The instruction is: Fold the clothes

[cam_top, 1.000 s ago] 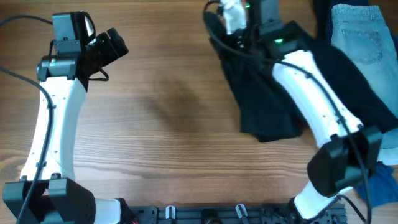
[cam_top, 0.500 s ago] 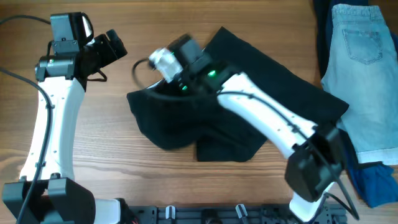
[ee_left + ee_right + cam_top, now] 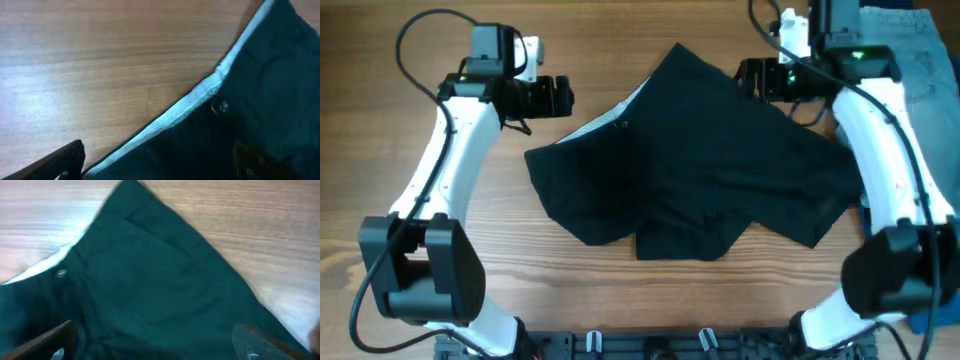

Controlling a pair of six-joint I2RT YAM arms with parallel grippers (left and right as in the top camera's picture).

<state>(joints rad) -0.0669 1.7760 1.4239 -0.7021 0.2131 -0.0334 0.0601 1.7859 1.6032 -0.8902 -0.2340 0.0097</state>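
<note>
Now the black shorts (image 3: 690,170) have been pulled from the right side and laid in the middle of the table (image 3: 620,40). Both the left claw (image 3: 566,98) and the right claw (image 3: 744,78) are held wide open, empty, so flattening can be started.

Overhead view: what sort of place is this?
Probably a robotics lab bench for laundry folding: a wood-grain table, black fabric shorts spread on it, white-and-black robot arms either side, and a light blue denim garment at the edge.
</note>
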